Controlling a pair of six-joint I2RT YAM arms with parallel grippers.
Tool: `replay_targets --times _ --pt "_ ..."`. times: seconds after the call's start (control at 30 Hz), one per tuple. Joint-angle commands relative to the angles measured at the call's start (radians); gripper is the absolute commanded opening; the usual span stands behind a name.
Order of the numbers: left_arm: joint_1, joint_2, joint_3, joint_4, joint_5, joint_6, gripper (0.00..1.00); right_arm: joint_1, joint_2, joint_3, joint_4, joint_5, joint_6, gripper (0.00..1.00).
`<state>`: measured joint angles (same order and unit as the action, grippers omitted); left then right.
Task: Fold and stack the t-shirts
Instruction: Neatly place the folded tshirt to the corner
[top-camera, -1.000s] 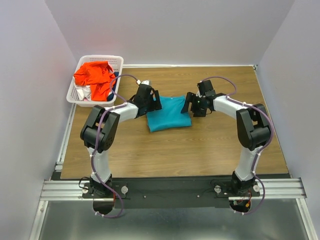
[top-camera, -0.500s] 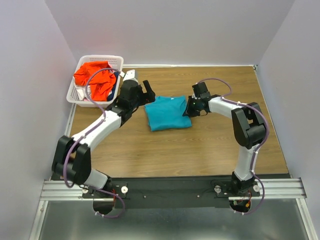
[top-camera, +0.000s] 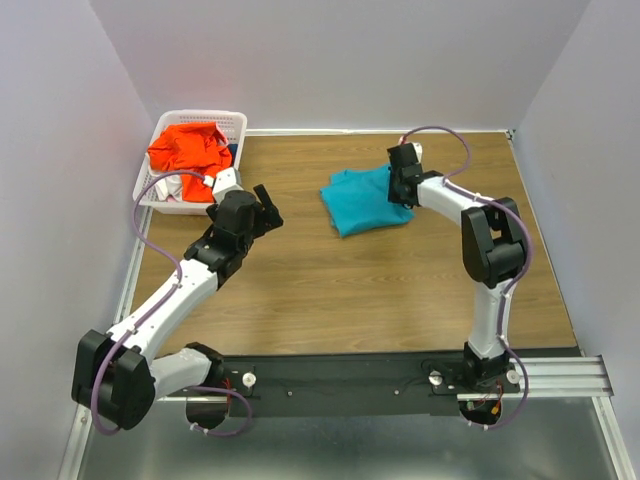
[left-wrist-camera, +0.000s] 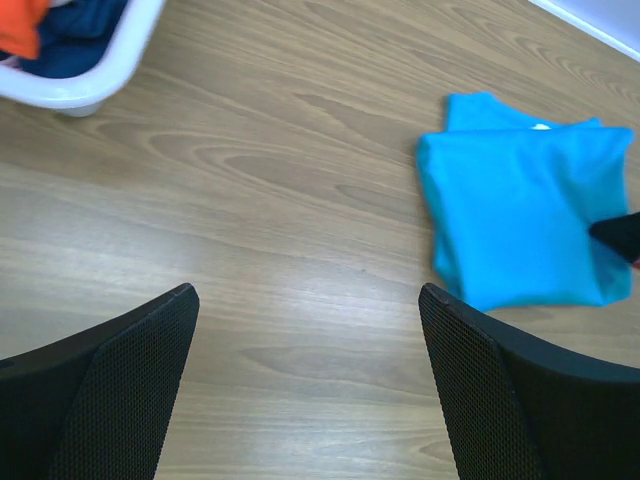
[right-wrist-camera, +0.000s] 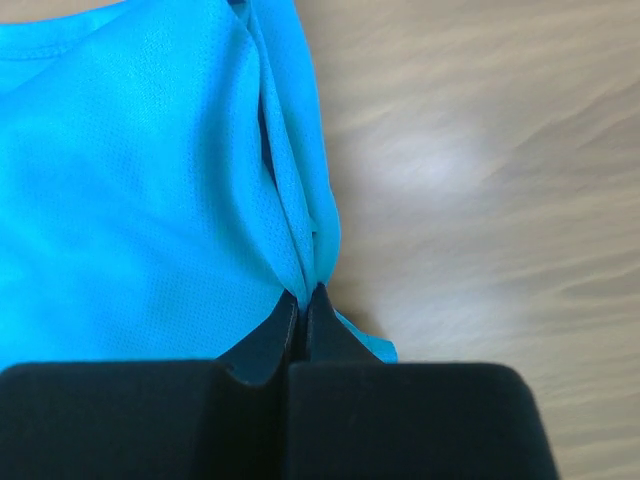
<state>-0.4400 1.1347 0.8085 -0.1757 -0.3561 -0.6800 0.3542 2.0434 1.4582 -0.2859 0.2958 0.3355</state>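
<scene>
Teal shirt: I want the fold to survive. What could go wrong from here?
1. The right gripper pinches only the edge of the teal shirt, so a pull may peel layers apart and open the fold.
2. The left gripper hangs open over the table, away from the shirt; nothing holds the other side, so the bundle may twist or slide.

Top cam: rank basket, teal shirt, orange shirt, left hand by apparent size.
1. basket: largest.
2-3. teal shirt and orange shirt: about alike. The orange one is bunched in the basket.
4. left hand: smallest, even though it is above the table, nearer the camera.
</scene>
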Motion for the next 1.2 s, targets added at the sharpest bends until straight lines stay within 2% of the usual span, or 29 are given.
replay_targets --times 0.0,0.2,0.33,0.43,0.8,1.17 --pt "0.009 -0.03 -0.019 -0.039 -0.124 -0.036 0.98 -0.078 0.08 0.083 -0.001 0.158 -0.085 0.01" --pt "0.017 -0.032 -0.019 -0.059 -0.15 -0.036 0.98 -0.219 0.156 0.212 -0.001 0.167 -0.191 0.01" --pt "0.024 -0.041 -0.023 -0.085 -0.176 -0.049 0.98 -0.273 0.198 0.29 -0.001 0.23 -0.282 0.01" --pt "0.027 -0.052 -0.034 -0.097 -0.181 -0.058 0.98 -0.317 0.23 0.35 -0.002 0.218 -0.32 0.01" --pt "0.041 -0.056 -0.002 -0.125 -0.189 -0.066 0.98 -0.374 0.285 0.481 -0.004 0.272 -0.453 0.01" --pt "0.041 -0.029 0.035 -0.137 -0.181 -0.076 0.98 -0.428 0.325 0.548 -0.009 0.295 -0.46 0.02"
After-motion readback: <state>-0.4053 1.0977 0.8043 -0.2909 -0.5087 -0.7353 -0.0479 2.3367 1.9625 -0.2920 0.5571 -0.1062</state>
